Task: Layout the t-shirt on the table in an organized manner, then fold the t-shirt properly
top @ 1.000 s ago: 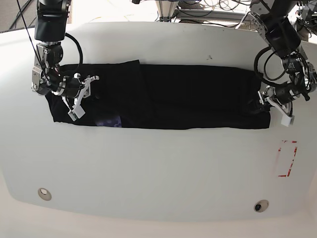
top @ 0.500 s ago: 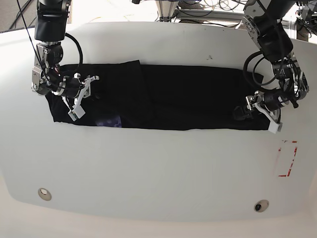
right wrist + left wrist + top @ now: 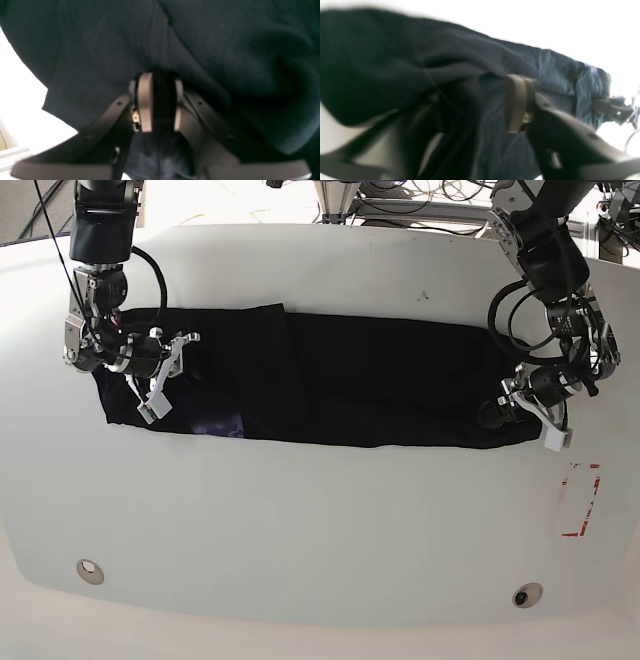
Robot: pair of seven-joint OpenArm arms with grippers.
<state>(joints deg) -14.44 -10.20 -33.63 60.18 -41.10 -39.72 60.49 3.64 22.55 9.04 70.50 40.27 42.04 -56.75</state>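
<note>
**Black shirt folded to a long band, an arm at each end**

Nearest the base camera, the big glossy white table carries two small round metal fittings near its front edge and a red-outlined rectangle mark at the front right of that view.

Behind these, the large plain black cloth t-shirt lies flat as a long band across the middle of the table, matte and lightly creased. A small bluish patch of its print peeks out at the front edge; the rest of the print is hidden.

The right gripper sits at the band's left end in the base view. Its wrist view shows two pale pads closed narrowly on a dark fold of the cloth, with soft fabric filling the frame.

The left gripper rests at the band's opposite end. Its wrist view is blurred: one tan pad presses against the fabric, the opposite finger is lost in dark folds, so whether the cloth is pinched cannot be told.

Farthest back, cables and frame parts are cut off by the picture's edge.
</note>
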